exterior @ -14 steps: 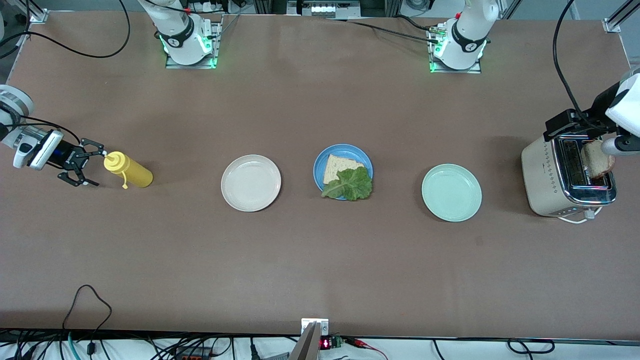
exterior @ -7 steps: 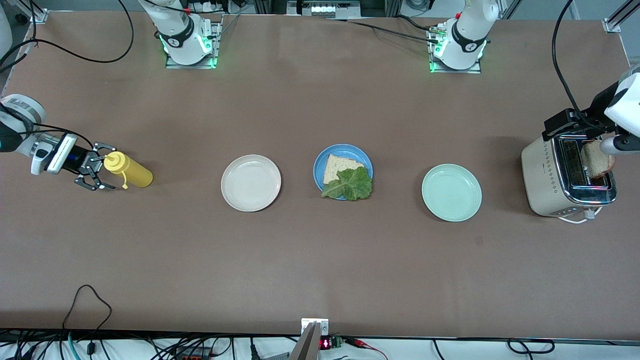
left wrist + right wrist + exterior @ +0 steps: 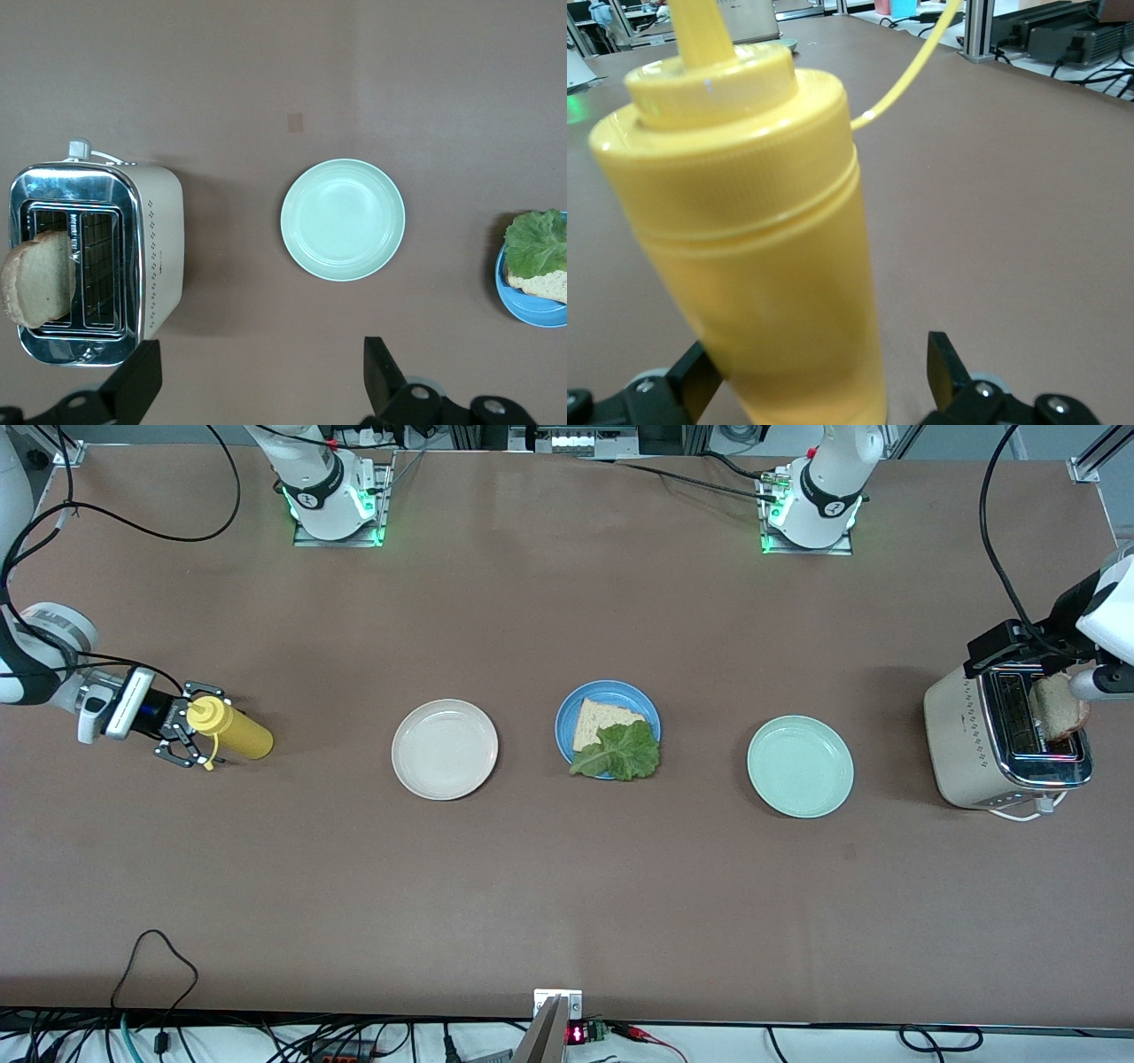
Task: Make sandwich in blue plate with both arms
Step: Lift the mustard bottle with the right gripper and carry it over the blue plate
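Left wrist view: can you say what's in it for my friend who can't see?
A slice of toasted bread sticks up from one slot of a cream and chrome toaster. Beside the toaster is an empty mint-green plate, then the blue plate holding bread and lettuce. The left gripper hangs open over the table.

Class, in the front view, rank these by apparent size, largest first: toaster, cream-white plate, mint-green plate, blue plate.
1. Toaster.
2. Cream-white plate and mint-green plate: alike, no ranking.
3. Blue plate, slightly smaller.

Robotics lab — bolted arm bases [image 3: 335, 491], cables [image 3: 151, 957], aluminium framing [image 3: 976, 27].
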Tool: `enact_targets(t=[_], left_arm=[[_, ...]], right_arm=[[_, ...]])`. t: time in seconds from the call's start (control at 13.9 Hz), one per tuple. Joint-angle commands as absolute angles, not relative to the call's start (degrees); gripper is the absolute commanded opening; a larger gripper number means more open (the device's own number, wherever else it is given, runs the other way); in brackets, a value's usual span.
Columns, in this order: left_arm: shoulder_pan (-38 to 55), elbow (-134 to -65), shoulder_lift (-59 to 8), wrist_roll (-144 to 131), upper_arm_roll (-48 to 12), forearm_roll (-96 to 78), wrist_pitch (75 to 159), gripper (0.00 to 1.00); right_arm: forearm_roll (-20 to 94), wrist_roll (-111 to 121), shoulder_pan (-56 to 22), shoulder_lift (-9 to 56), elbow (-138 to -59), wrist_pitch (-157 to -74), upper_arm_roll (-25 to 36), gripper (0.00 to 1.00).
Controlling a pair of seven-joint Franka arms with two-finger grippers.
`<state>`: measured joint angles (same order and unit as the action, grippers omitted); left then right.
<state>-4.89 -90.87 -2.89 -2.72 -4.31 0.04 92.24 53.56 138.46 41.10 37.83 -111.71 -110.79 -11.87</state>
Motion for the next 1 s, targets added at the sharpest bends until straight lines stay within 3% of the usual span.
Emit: enact_targets(t=[0.0, 0.29, 0.36, 0.43, 0.5, 0.65, 0.93], left_arm=[[-3.2, -90.3, -2.6, -1.7, -2.4, -0.7, 92.0, 1.00], [-3.7, -91.0, -1.7, -1.5, -3.0, -0.5, 91.3, 1.00], [-3.9, -91.5, -1.5, -1.5, -3.0, -0.5, 91.4, 1.00], [-4.0, -91.9, -1.3, -1.6, -3.0, -0.5, 91.4, 1.00], [-4.0, -92.7, -0.8, -1.6, -3.0, -0.5, 91.6, 1.00], [-3.9, -94.0, 0.2, -1.6, -3.1, -0.5, 92.5, 1.00], [-4.0, -95.1, 0.4, -1.6, -3.1, -0.5, 93.0, 1.00]], right_arm=[[54.9, 139.5, 40.3, 37.9, -111.7, -111.3, -12.6, 1.00], [55.6, 139.1, 39.7, 37.9, -111.7, -111.7, -13.9, 1.00], [55.6, 139.0, 39.7, 37.7, -111.7, -112.0, -14.0, 0.82], [55.6, 138.8, 39.7, 37.4, -111.7, -112.3, -14.5, 0.54], [55.6, 138.4, 39.6, 37.2, -111.6, -112.8, -14.6, 0.31], [55.1, 138.3, 38.5, 37.2, -111.6, -113.5, -14.6, 0.00], [54.1, 134.1, 35.4, 32.9, -111.4, -116.4, -14.8, 0.00]])
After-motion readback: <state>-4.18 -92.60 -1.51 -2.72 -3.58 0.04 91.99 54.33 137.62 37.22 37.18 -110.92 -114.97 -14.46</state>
